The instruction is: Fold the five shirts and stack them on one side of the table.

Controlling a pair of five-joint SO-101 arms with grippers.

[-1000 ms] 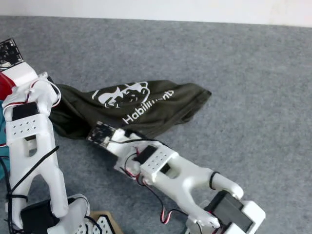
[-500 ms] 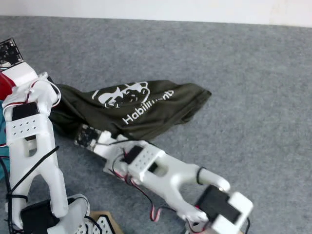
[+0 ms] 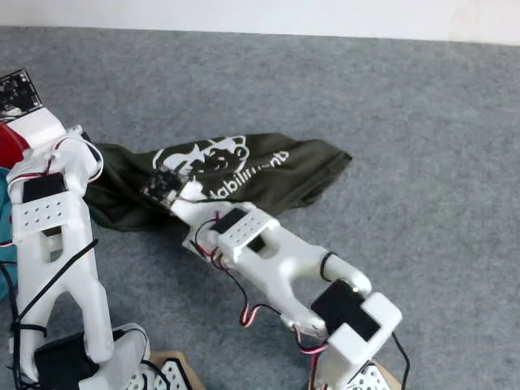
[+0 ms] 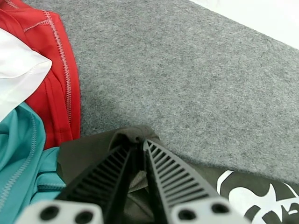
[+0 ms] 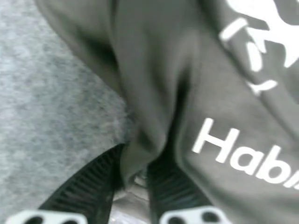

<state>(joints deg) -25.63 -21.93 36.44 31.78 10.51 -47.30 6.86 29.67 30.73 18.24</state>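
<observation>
A dark olive shirt (image 3: 276, 166) with white print lies crumpled across the grey table. My left gripper (image 4: 138, 143) is shut on a bunched edge of the olive shirt (image 4: 93, 154) at its left end, under the left arm (image 3: 49, 211) in the high view. My right gripper (image 5: 135, 164) is shut on a fold of the shirt (image 5: 224, 93) next to the white lettering. In the high view the right gripper (image 3: 166, 188) sits over the shirt's near left part.
A red shirt (image 4: 51, 70), a white shirt (image 4: 18, 74) and a teal shirt (image 4: 21, 158) lie piled at the table's left edge, seen as red (image 3: 10, 142) in the high view. Bare grey carpet (image 3: 406, 122) stretches right and behind.
My right gripper swung left along the shirt's near edge, then moved away over the shirt, closing on a fold of it. The left arm stayed put.
</observation>
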